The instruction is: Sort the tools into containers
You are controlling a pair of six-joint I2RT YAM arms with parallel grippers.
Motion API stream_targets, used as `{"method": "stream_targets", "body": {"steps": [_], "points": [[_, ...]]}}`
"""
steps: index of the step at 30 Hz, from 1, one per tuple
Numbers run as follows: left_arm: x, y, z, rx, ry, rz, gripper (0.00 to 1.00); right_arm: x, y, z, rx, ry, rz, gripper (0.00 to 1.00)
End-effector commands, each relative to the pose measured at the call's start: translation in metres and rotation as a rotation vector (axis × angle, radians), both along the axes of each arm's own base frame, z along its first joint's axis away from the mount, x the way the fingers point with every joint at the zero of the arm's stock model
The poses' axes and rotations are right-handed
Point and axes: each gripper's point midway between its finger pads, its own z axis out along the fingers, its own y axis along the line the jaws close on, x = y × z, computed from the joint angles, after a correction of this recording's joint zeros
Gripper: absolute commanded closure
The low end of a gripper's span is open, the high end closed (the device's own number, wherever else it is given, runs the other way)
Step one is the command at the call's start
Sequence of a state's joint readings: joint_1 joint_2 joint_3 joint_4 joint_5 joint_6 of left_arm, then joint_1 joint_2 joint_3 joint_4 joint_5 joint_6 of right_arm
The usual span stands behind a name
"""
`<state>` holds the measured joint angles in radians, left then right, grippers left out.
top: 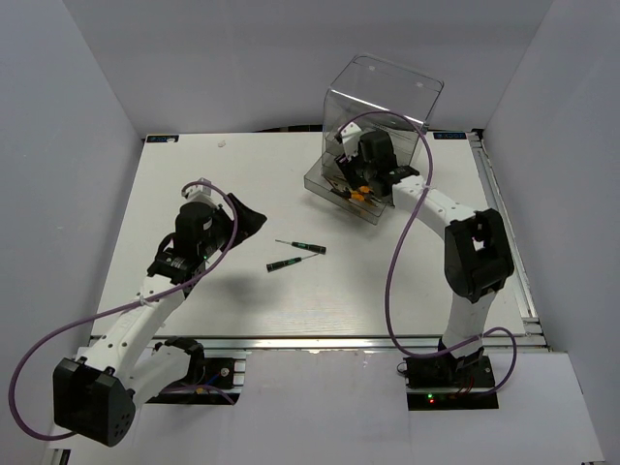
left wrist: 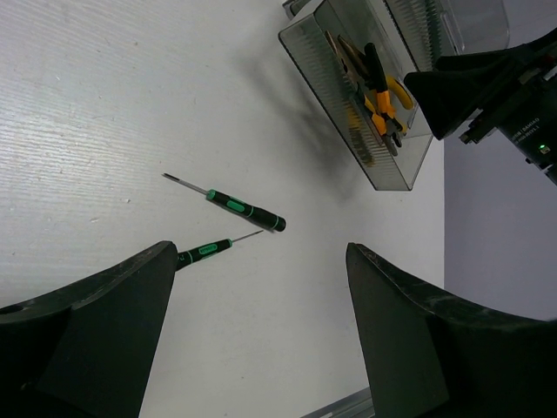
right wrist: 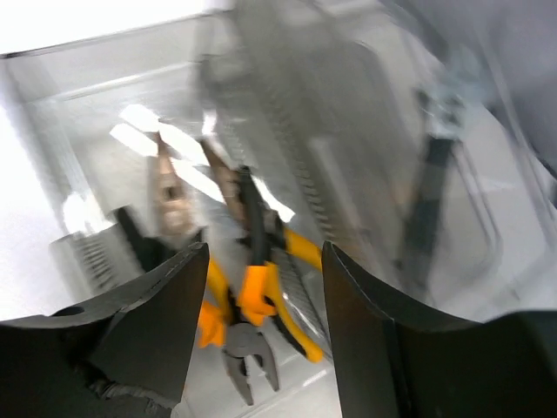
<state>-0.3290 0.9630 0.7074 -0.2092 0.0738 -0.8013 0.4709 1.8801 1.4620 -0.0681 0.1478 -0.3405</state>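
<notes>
Two thin black-green screwdrivers (top: 301, 247) (top: 285, 263) lie side by side mid-table; the left wrist view shows them too (left wrist: 235, 205) (left wrist: 205, 250). My left gripper (top: 244, 219) is open and empty, left of them. The smoky-grey drawer cabinet (top: 383, 97) stands at the back with one drawer (top: 325, 184) pulled out. In it lie the yellow-orange pliers and orange-black cutters (right wrist: 252, 305), also seen from the left wrist (left wrist: 380, 97). My right gripper (right wrist: 265, 261) is open and empty just above them. A dark tool, perhaps the wrench (right wrist: 431, 205), shows blurred inside the cabinet.
Purple cables (top: 397, 242) loop along both arms. The table's right rail (top: 504, 223) runs beside the right arm. White walls enclose the table on three sides.
</notes>
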Motion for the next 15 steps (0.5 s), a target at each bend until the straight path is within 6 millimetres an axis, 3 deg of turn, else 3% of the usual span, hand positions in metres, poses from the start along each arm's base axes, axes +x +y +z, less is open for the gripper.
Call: {"method": "stream_targets", "body": {"steps": [1, 2, 3, 4, 6, 7, 8, 10, 14, 15], "points": [[0.001, -0.003, 0.007, -0.004, -0.023, -0.022, 0.10, -0.021, 0.026, 0.040, 0.050, -0.041, 0.237, 0.38], [0.001, -0.003, 0.007, -0.004, -0.024, -0.021, 0.10, -0.036, 0.036, 0.048, 0.049, -0.027, 0.366, 0.39], [0.001, -0.003, 0.007, -0.004, -0.026, -0.021, 0.10, -0.066, 0.060, 0.054, 0.057, -0.033, 0.662, 0.40], [0.001, -0.004, 0.007, -0.007, -0.026, -0.023, 0.10, -0.098, 0.062, 0.050, 0.048, 0.060, 0.802, 0.44], [0.001, -0.004, 0.006, -0.005, -0.025, -0.024, 0.10, -0.135, 0.076, 0.053, 0.054, 0.038, 1.085, 0.56], [0.001, -0.004, 0.006, -0.007, -0.026, -0.025, 0.10, -0.148, 0.079, 0.049, 0.046, 0.059, 1.147, 0.74], [0.001, -0.004, 0.006, -0.006, -0.025, -0.023, 0.10, -0.159, 0.079, 0.037, 0.032, 0.129, 1.173, 0.83], [0.001, -0.004, 0.007, -0.007, -0.028, -0.025, 0.10, -0.163, 0.081, 0.018, -0.036, 0.170, 1.179, 1.00], [0.000, -0.003, 0.008, -0.004, -0.029, -0.023, 0.10, -0.145, 0.083, -0.013, -0.087, 0.258, 1.036, 1.00], [0.000, -0.003, 0.007, -0.001, -0.027, -0.022, 0.10, -0.132, 0.084, -0.015, -0.112, 0.234, 0.987, 1.00]]}}
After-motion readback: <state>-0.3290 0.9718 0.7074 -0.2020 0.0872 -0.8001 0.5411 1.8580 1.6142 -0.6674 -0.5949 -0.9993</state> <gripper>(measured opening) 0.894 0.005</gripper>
